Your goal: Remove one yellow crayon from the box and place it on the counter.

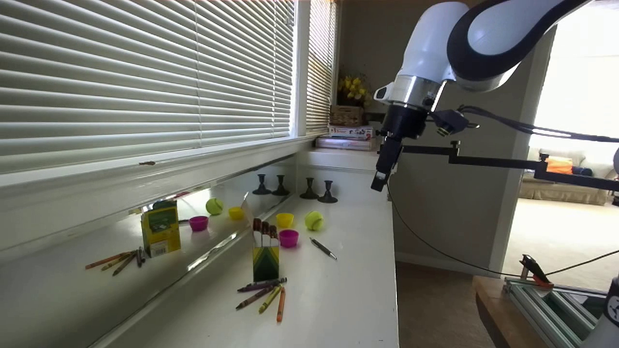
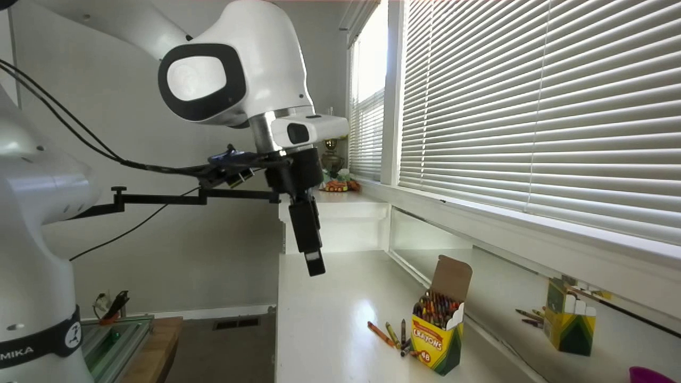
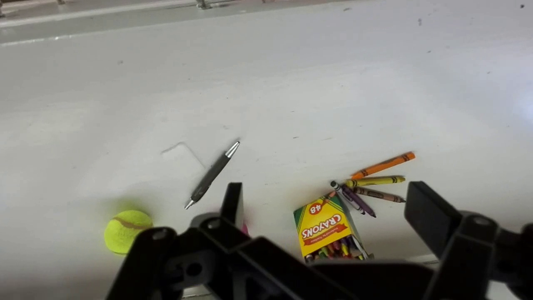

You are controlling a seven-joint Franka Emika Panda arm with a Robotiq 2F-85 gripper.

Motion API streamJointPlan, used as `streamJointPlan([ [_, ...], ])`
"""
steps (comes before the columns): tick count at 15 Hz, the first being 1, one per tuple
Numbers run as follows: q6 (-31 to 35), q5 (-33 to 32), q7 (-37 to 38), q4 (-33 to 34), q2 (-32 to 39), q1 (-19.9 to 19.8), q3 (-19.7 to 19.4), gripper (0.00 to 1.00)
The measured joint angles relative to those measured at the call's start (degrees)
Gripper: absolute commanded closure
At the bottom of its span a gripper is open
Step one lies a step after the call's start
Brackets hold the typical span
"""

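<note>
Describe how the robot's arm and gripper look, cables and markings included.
The arm is white and rounded, with a black-rimmed white cap, a silver collar and black cables. A black band low on the arm shows white letters MIKA and a round emblem. The gripper is black, with blocky, angular fingers.

Both exterior views look lengthwise along the bench, facing opposite ways. The wrist view looks steeply down from nearer, past the jaws. All three share the box, low in frame.
</note>
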Motion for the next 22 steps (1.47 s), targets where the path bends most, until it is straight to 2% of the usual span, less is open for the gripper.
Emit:
streamJointPlan([
  [5, 8.74, 0.05, -20.92, 0.65, 6.38, 1.71, -8.96, 0.00],
  [13, 9.75, -0.11, -21.81, 0.66, 7.51, 1.58, -8.88, 0.00],
  [19, 21.49, -0.15, -27.53, 2.23, 13.04, 2.51, -10.18, 0.00],
  [22, 25.19, 3.62, -32.34, 4.54, 16.29, 6.39, -12.40, 0.00],
])
